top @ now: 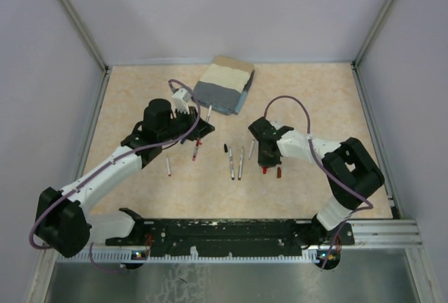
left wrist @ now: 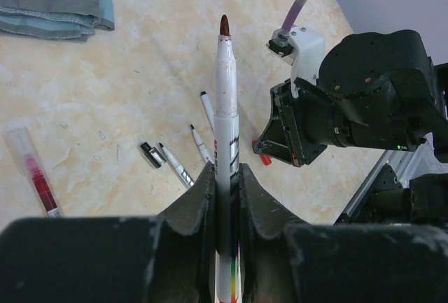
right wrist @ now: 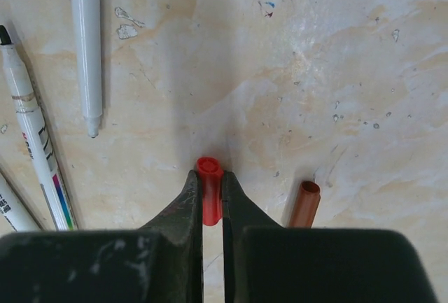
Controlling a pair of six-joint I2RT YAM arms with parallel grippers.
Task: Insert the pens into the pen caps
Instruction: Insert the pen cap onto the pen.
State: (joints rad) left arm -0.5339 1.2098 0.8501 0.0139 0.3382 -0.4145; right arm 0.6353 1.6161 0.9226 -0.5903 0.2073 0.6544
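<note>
Right wrist view: your right gripper (right wrist: 210,180) is pinched on the red cap (right wrist: 209,166); a brown cap (right wrist: 305,205) lies just right of that cap, loose pens (right wrist: 85,44) left of it. Your left gripper (left wrist: 225,173) clamps a brown-tipped pen (left wrist: 225,93) by its barrel.

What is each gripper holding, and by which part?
Left gripper holds an uncapped dark-red-tipped pen by its barrel. Right gripper pinches a red pen cap by its sides.

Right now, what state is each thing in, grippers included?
Left gripper: shut on dark-red-tipped pen, which is uncapped.
Right gripper: shut on red cap.
Brown-red cap: lying loose on table.
Black-tipped pen: lying uncapped.
Cloth: folded.
</note>
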